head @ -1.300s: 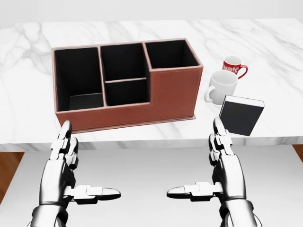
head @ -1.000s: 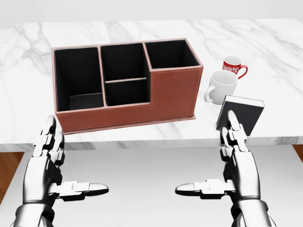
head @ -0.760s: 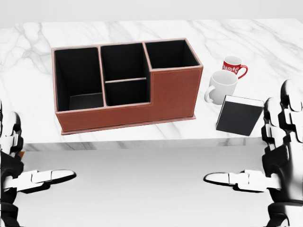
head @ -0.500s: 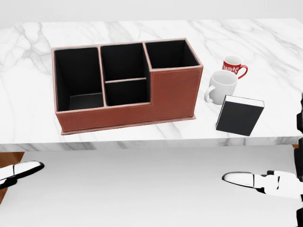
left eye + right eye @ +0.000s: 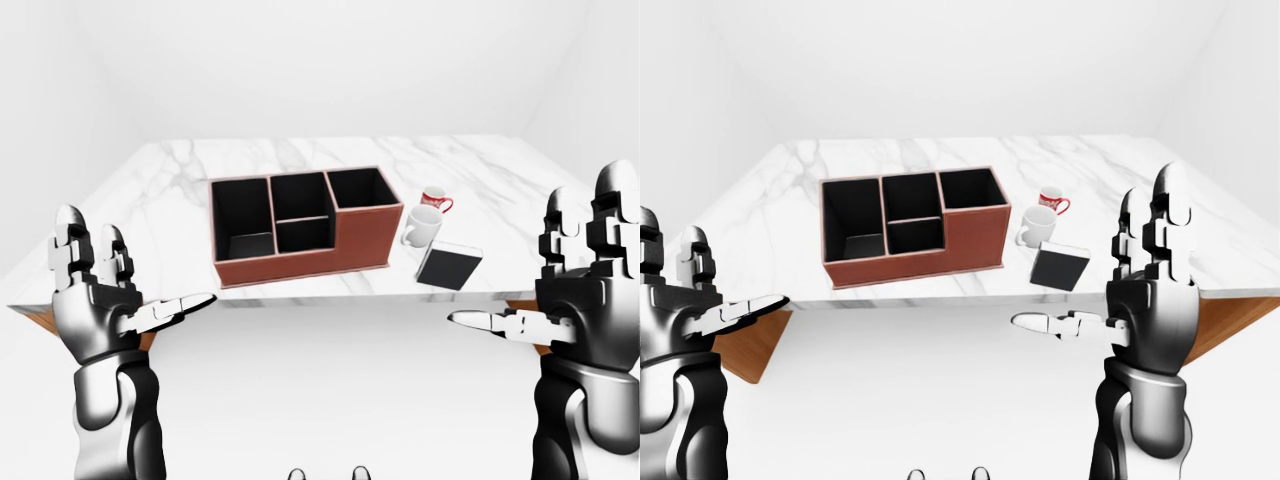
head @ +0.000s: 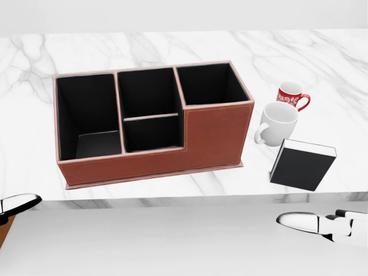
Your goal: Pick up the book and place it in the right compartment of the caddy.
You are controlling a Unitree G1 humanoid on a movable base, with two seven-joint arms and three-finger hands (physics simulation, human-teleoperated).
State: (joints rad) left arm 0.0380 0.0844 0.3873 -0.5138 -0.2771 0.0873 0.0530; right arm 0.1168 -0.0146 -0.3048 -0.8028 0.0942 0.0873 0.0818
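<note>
Right hand [image 5: 1150, 290] open, fingers up, thumb pointing left, empty, lower right of right-eye view. Left hand [image 5: 100, 300] open, empty, lower left. Book [image 6: 303, 165] upright on table [image 6: 172, 46] edge, just below white mug [image 6: 278, 122], right of caddy [image 6: 155, 123].

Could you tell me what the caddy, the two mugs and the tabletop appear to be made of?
Caddy: likely leather or leatherette, since its reddish-brown walls look grained with pale stitched edges and a matte black lining.
White mug and red mug: probably glazed ceramic, smooth and slightly glossy.
Tabletop: marble-look, white with grey veining; stone or laminate cannot be told in a render.
</note>
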